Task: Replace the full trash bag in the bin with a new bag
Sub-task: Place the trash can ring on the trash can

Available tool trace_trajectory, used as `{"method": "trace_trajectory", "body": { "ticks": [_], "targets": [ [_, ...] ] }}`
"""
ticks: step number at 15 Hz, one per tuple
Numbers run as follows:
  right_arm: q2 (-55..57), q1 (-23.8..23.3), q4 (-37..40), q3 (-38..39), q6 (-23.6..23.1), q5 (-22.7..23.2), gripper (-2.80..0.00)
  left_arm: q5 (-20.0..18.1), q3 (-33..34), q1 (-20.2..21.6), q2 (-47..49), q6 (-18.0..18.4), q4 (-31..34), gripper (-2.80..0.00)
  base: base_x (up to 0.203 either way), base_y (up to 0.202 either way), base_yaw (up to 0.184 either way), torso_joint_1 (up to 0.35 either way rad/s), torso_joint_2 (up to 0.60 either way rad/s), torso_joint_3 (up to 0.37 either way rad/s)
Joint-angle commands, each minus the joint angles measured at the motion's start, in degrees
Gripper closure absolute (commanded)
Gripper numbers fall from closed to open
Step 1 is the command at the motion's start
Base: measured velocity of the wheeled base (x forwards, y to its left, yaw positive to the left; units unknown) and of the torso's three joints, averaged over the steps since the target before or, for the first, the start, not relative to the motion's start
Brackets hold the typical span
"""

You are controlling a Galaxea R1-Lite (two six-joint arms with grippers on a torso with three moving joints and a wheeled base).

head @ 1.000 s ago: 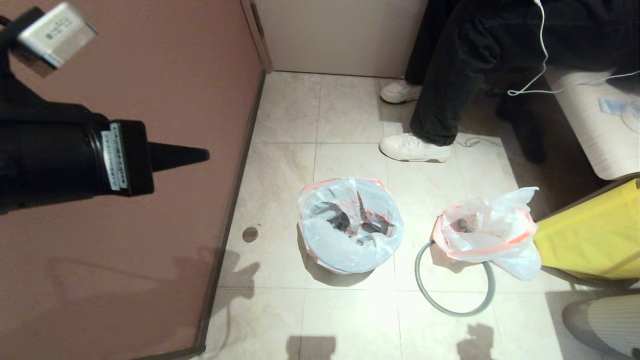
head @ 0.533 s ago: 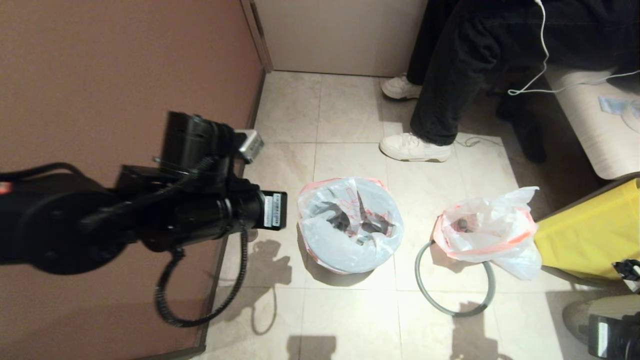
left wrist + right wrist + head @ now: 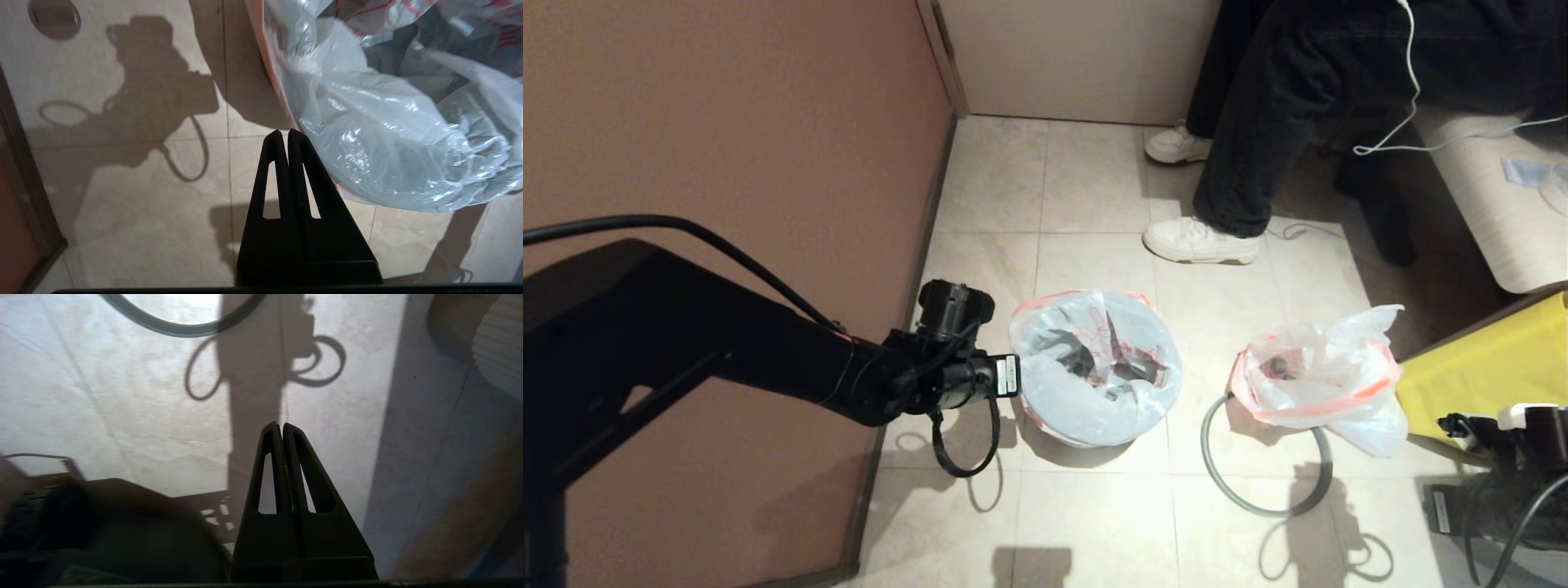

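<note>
Lowered now, the left gripper point(image 3: 284, 133), fingers pressed together, hangs just beside the new bag point(image 3: 1094, 367).
Right of it, the lumpy full trash bag point(image 3: 1319, 380) sits on the grey hoop point(image 3: 1262, 506); right gripper point(image 3: 279, 425) clenched empty.

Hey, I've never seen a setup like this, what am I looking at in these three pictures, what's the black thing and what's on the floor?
This is a two-armed robot. The wide picture comes from a camera on its head, looking down at a tiled floor. The other two come from cameras on each wrist, looking past the fingers.

The left gripper is shut and empty, hanging beside the bin, which is lined with the new bag. The right gripper is also shut and empty, low over bare floor at the right edge of the head view.

Also on the floor: the full trash bag, lying partly over the bin's grey hoop, and a yellow bag beside it. A person sits behind.
</note>
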Motion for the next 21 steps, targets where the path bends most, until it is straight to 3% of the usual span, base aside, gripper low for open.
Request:
{"method": "trace_trajectory", "body": {
  "ticks": [1,3,5,10,13,17,19,21],
  "targets": [
    [10.4,-2.7,-0.4,-3.4,-4.1,0.3,0.00,0.0,0.0,1.8,3.6,-1.3,0.1,0.00,0.000,0.000,0.000,0.000,0.00,0.000],
    [16.9,-3.3,-0.8,-7.8,-6.9,0.6,0.00,-1.0,2.1,3.0,4.7,-4.9,0.2,0.00,0.000,0.000,0.000,0.000,0.00,0.000],
    [20.5,-3.6,-0.8,-13.7,-8.3,1.6,0.00,-1.4,2.7,3.0,7.2,-5.8,-0.4,0.00,0.000,0.000,0.000,0.000,0.00,0.000],
    [28.5,-5.6,11.3,-33.7,-11.7,9.3,0.00,-0.8,3.2,2.4,17.4,-11.3,-13.4,0.00,0.000,0.000,0.000,0.000,0.00,0.000],
    [33.0,-5.8,24.3,-46.1,-13.5,14.7,0.00,-1.0,3.0,0.7,18.7,-11.4,-13.6,0.00,0.000,0.000,0.000,0.000,0.00,0.000],
    [42.7,-5.7,36.2,-63.5,-16.2,15.7,0.00,-1.0,1.7,0.0,19.3,-11.3,-13.8,0.00,0.000,0.000,0.000,0.000,0.00,0.000],
    [46.3,-5.0,38.2,-66.8,-16.8,15.8,0.00,-0.9,1.2,0.0,20.0,-11.2,-13.8,0.00,0.000,0.000,0.000,0.000,0.00,0.000],
    [48.5,-4.5,33.6,-67.1,-17.2,15.8,0.00,-0.8,0.5,0.0,20.5,-11.1,-13.8,0.00,0.000,0.000,0.000,0.000,0.00,0.000]
  ]
}}
